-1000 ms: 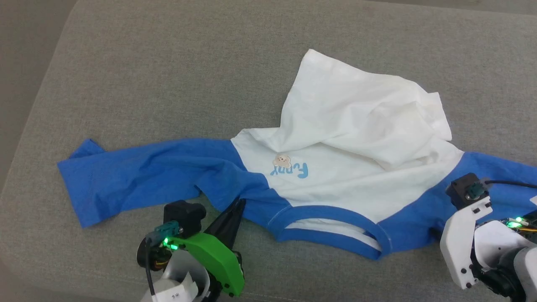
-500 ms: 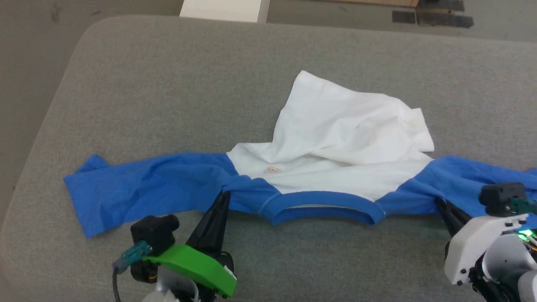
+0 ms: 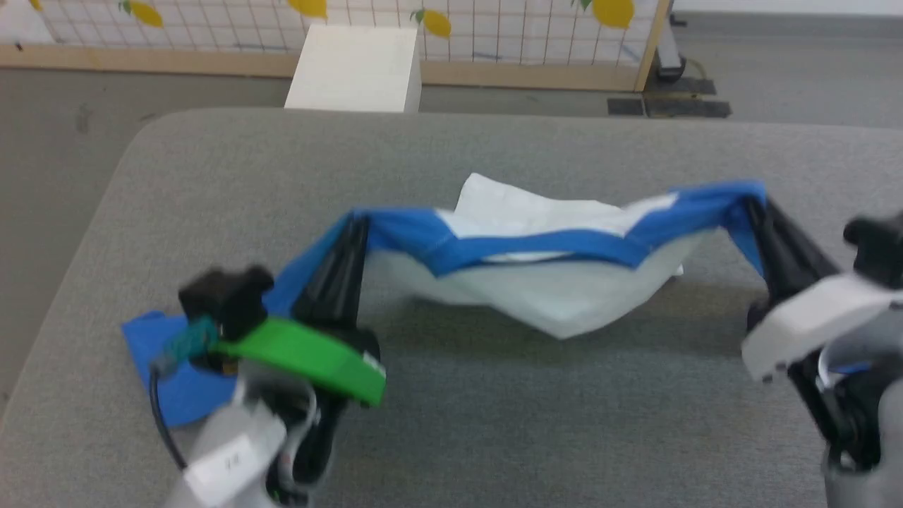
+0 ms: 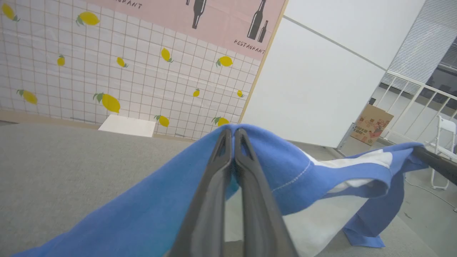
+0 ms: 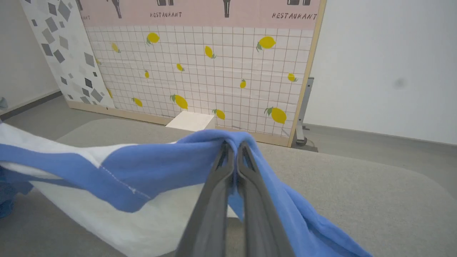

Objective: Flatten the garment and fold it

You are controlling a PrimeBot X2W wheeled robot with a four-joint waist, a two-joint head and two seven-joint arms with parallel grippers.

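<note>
The garment (image 3: 536,282), a white T-shirt with blue shoulders and sleeves, hangs above the grey padded table (image 3: 494,423), stretched between both grippers. My left gripper (image 3: 355,224) is shut on the blue fabric at the left shoulder, and its own view shows the cloth (image 4: 160,200) draped over the pinched tips (image 4: 234,132). My right gripper (image 3: 753,206) is shut on the blue fabric at the right shoulder, seen close in its wrist view (image 5: 234,145). The white body (image 5: 117,221) sags toward the table. One blue sleeve (image 3: 162,353) trails on the table at the left.
A white box (image 3: 353,67) stands on the floor beyond the table's far edge, before a tiled panel with yellow lemons (image 3: 451,25). The table's rounded left corner (image 3: 141,134) drops to grey floor. A cardboard box (image 4: 371,123) and white chair (image 4: 442,150) stand far right.
The right gripper closed on the right shoulder. Both grippers lifted the garment off the table, so the white body now hangs beneath the collar. The head camera tilted up, showing the wall.
</note>
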